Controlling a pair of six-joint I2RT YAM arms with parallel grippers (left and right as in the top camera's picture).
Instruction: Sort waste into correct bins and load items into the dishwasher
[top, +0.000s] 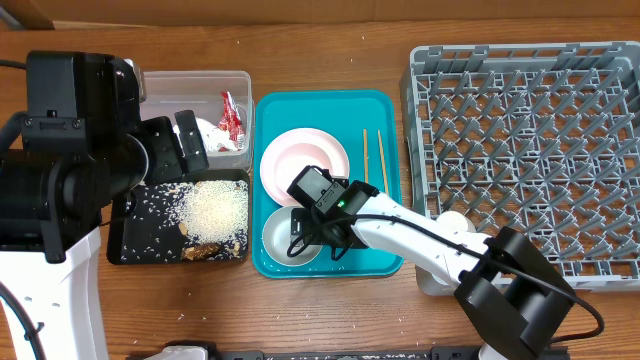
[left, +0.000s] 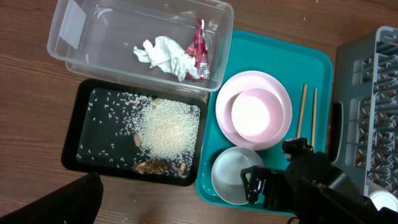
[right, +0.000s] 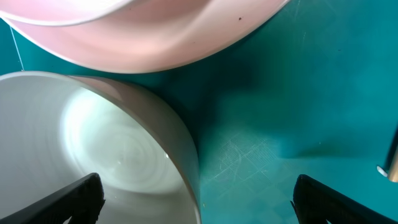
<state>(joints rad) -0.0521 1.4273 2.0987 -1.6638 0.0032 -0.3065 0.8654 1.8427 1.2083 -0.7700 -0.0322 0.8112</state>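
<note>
right gripper (right: 198, 183) gapes astride the bowl (right: 112, 143) rim, gripping nothing; left gripper (top: 178, 140) also spread, mostly cropped.

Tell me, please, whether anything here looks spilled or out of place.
A few pale specks, likely stray rice, lie on the wooden table outside the black tray. Otherwise nothing stands out.

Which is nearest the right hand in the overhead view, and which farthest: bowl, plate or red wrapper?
1. Bowl, directly at the right hand, on the teal tray.
2. Plate, next to the bowl, same tray.
3. Red wrapper, in the clear tub, off the tray's left side.
</note>
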